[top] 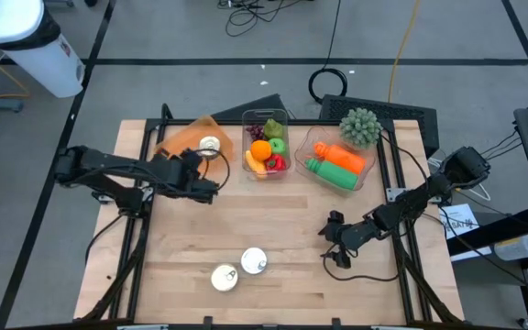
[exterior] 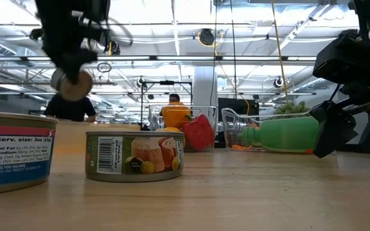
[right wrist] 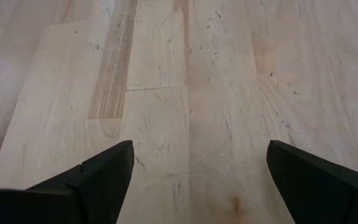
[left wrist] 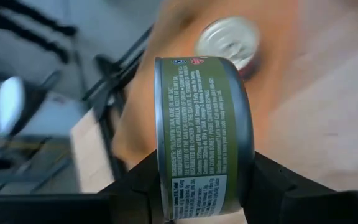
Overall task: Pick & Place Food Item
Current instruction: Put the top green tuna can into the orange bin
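Low view sets things out from near to far. Nearest, at the left edge, stands a short round tin with a blue-and-white label; just behind it, left of centre, stands a short round metal can with a printed food label. Beyond them, at mid-frame, are a clear plastic tub of toy fruit and a clear plastic tray holding a green bottle. A person in a dark top sits in the room behind.

In the high view the left gripper hovers at upper left of the wooden table, beside an orange bag with a silver-topped can lying on it. Its wrist view shows the fingers clamped on the flat ends of a short olive-green labelled can, which is lifted clear of the table.

That can looks rigid and fairly weighty for its size, with smooth metal ends that could slip; a squeeze across lid and base, as now, seems the safest hold, since it would roll if taken by its curved wall.

Right gripper rests low at lower right, fingers spread and holding nothing.
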